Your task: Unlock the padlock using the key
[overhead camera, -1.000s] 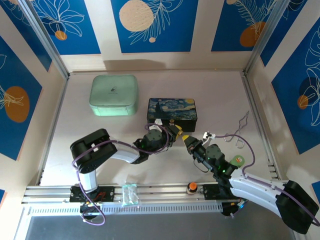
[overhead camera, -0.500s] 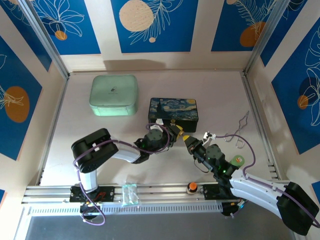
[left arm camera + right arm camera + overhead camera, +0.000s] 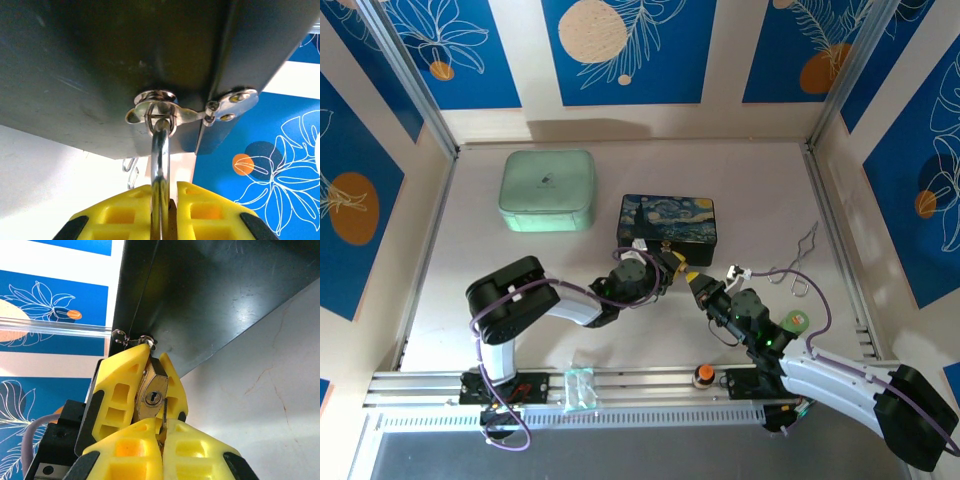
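The brass padlock (image 3: pixel 152 390) hangs by its silver shackle (image 3: pixel 160 160) from the hasp ring on the front of the dark painted box (image 3: pixel 667 220). My left gripper (image 3: pixel 167 187) is shut on the padlock's body, and its yellow fingers (image 3: pixel 117 385) flank the padlock in the right wrist view. The keyhole faces my right gripper (image 3: pixel 162 427), which is shut on the small silvery key (image 3: pixel 164 415). The key's blade points up just right of the keyhole, outside it. From above, the left gripper (image 3: pixel 672 264) and the right gripper (image 3: pixel 696 281) meet in front of the box.
A mint-green case (image 3: pixel 547 190) lies at the back left. A bent wire tool (image 3: pixel 798 262) lies right of the box. An orange-topped knob (image 3: pixel 703 375) and a clear bag (image 3: pixel 578 388) sit on the near rail. Metal side rails edge the table.
The box and the left arm have crept very slightly to the right. Both grips are unchanged.
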Robot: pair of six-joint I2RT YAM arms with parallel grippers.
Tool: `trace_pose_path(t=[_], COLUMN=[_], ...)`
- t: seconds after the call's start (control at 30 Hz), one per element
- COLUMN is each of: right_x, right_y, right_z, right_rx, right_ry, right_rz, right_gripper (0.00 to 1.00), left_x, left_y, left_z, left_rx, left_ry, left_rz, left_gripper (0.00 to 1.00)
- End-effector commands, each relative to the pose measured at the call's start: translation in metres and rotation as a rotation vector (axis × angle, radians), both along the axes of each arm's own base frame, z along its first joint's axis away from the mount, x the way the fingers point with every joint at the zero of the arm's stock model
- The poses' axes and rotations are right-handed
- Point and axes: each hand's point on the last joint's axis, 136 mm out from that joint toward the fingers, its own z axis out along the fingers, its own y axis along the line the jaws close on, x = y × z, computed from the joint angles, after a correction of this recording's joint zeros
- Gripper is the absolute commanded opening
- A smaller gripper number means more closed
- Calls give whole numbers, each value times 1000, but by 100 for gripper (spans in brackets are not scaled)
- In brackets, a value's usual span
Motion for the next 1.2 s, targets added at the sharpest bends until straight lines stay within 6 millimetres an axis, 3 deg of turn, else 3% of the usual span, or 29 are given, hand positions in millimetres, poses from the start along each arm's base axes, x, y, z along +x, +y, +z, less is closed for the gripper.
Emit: trace_pose_path(t=[0.0, 0.13, 0.73, 1.17], right_x=[-2, -2, -4, -2], right_y=[-8, -7, -10, -10], right_z=[-10, -10, -16, -7], right_rx=[-25, -27, -53, -51], right_ry=[-8, -11, 1, -37], right_rz=[-24, -22, -35, -42], right_gripper=[0, 0, 0, 0], left_x=[0, 1, 3, 2], left_y=[-10, -5, -4, -4], left_z=[25, 17, 20, 17], left_rx=[-76, -68, -79, -77], left_ry=[-49, -36, -46, -41], left_rz=[-28, -7, -7, -13], left_gripper=[0, 0, 0, 0])
